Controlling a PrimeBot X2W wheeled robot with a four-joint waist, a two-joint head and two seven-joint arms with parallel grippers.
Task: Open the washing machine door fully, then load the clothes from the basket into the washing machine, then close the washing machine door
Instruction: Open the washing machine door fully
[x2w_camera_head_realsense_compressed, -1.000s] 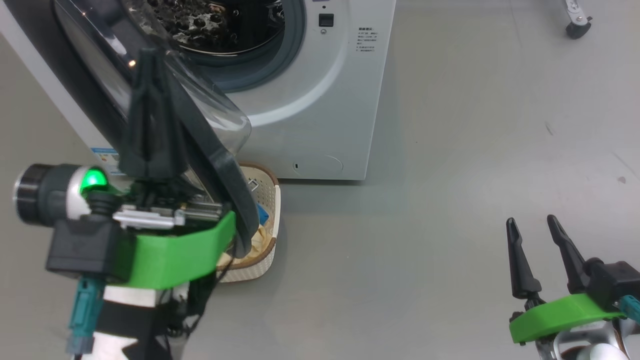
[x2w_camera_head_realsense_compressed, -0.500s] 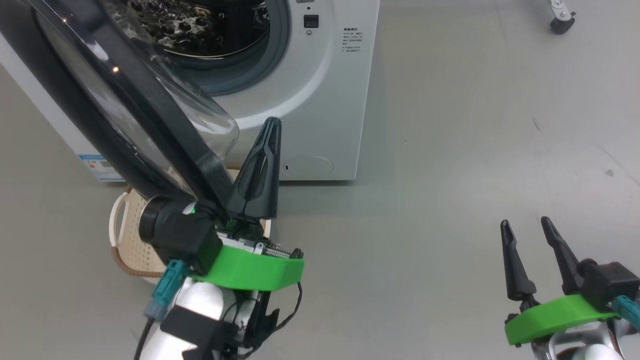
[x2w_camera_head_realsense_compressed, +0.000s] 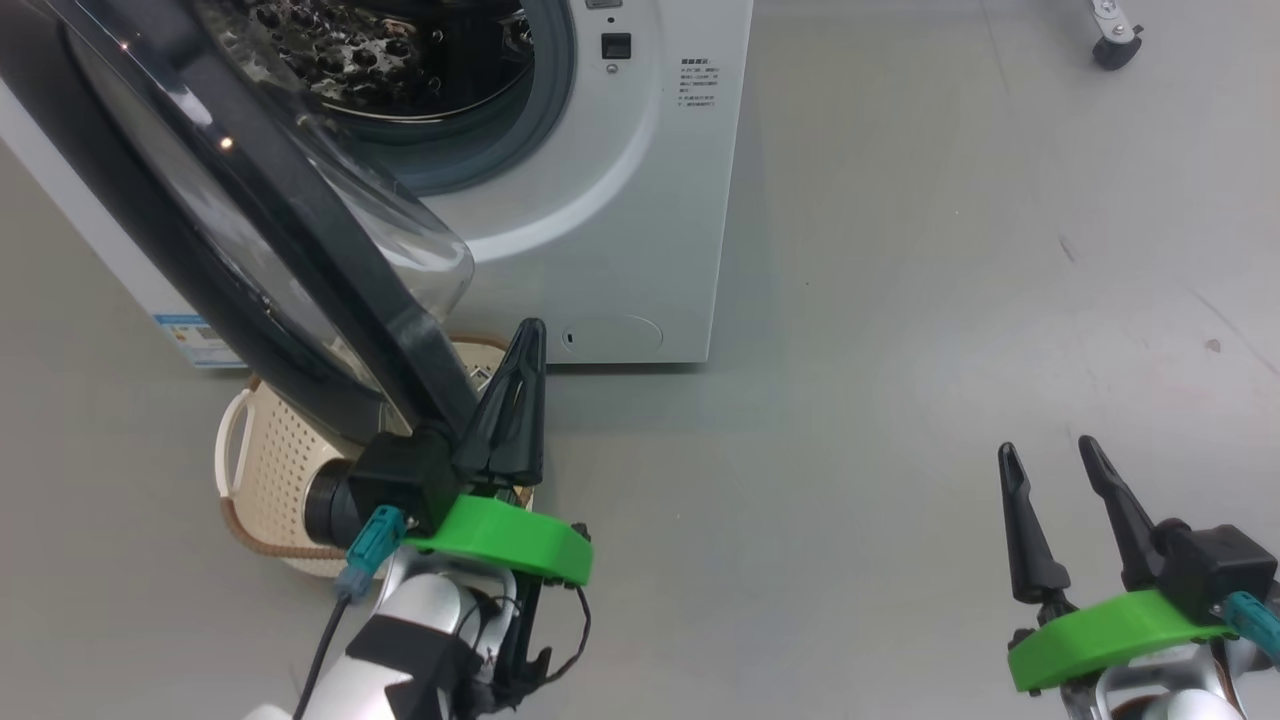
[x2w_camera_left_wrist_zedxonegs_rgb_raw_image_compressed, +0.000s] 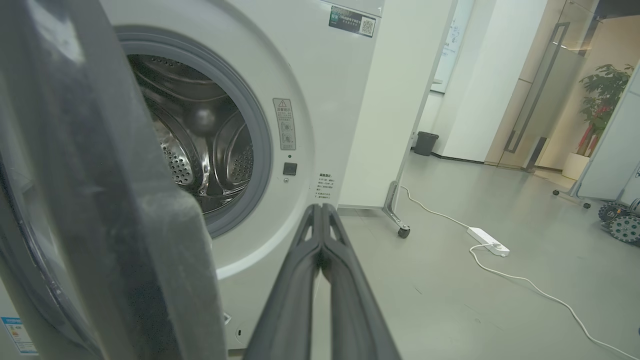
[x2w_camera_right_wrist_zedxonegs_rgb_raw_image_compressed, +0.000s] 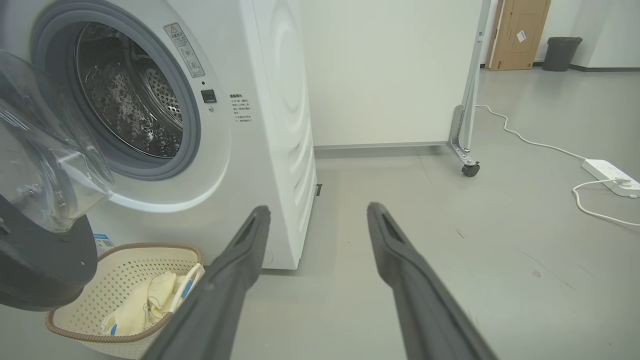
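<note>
Washing machine (x2w_camera_head_realsense_compressed: 640, 200): 1, with 1 round door (x2w_camera_head_realsense_compressed: 400, 340) and 1 steel drum (x2w_camera_right_wrist_zedxonegs_rgb_raw_image_compressed: 130, 100).
Basket (x2w_camera_head_realsense_compressed: 262, 470): 1, with 2 white loop handles (x2w_camera_head_realsense_compressed: 228, 445).
Clothes (x2w_camera_right_wrist_zedxonegs_rgb_raw_image_compressed: 145, 305): 1 bunched pale heap; the number of pieces cannot be separated, perhaps 2.
Grippers: 2, namely left gripper (x2w_camera_head_realsense_compressed: 528, 330) and right gripper (x2w_camera_head_realsense_compressed: 1045, 446); dark fingers (x2w_camera_head_realsense_compressed: 1030, 540), 2 each, 4 in all.
Green collars (x2w_camera_head_realsense_compressed: 500, 535): 2.
Power strip (x2w_camera_right_wrist_zedxonegs_rgb_raw_image_compressed: 610, 177): 1.
Waste bin (x2w_camera_right_wrist_zedxonegs_rgb_raw_image_compressed: 560, 52): 1.
Potted plant (x2w_camera_left_wrist_zedxonegs_rgb_raw_image_compressed: 602, 100): 1.

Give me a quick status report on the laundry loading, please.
Left gripper shut, empty, beside washing machine door; right gripper open, idle. Door open, clothes in basket. Door overhangs basket.
</note>
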